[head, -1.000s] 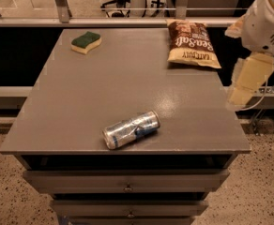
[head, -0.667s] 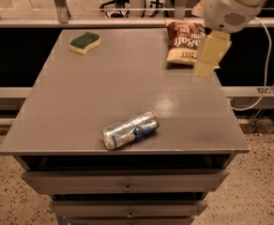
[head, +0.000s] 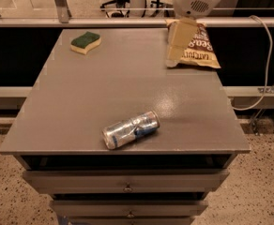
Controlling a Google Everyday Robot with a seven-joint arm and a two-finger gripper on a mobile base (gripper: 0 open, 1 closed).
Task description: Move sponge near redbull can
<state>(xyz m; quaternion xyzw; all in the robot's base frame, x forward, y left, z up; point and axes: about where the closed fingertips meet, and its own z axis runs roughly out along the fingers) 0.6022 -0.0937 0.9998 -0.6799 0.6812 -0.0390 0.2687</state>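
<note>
Now, end effector (head: 173,60) nr chip bag (head: 203,51), sponge (head: 86,41) (far corner)

Sponge (head: 86,41): small, wavy-edged, dark green top over a pale yellow body, lying flat with the green side up near the far left corner of the table (head: 104,88). Can (head: 130,129): slim, silver and blue, on its side near the front edge, shiny round end toward front left, well apart from the sponge. Gripper (head: 173,61): above the table's far right, touching neither.
</note>
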